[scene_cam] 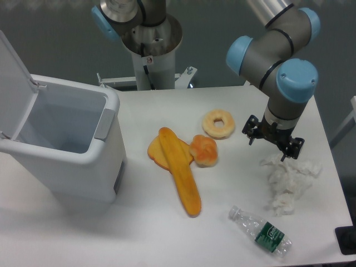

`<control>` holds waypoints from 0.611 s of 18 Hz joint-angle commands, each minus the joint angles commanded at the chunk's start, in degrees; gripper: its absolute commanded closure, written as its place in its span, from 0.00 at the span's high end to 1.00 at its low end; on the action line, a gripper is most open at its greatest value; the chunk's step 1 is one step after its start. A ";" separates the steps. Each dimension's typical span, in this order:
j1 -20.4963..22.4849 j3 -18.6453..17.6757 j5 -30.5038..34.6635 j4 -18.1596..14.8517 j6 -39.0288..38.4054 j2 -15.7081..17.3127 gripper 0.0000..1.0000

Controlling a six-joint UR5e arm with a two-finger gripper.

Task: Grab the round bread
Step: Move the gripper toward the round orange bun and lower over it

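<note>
The round bread (pixel 204 150) is a small plump golden-orange bun on the white table, touching the long orange loaf (pixel 181 172) on its left. A pale ring-shaped bread (pixel 218 123) lies just behind it. My gripper (pixel 275 146) hangs above the table well to the right of the bun, over the edge of the crumpled tissue. Its fingers are spread apart and nothing is between them.
An open white bin (pixel 67 139) with raised lid stands at the left. Crumpled white tissue (pixel 289 181) lies at the right, an empty plastic bottle (pixel 261 231) at the front right. A flat orange slice (pixel 156 153) lies under the long loaf.
</note>
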 joint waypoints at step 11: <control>-5.89 -4.30 -0.17 2.11 -25.93 0.26 1.00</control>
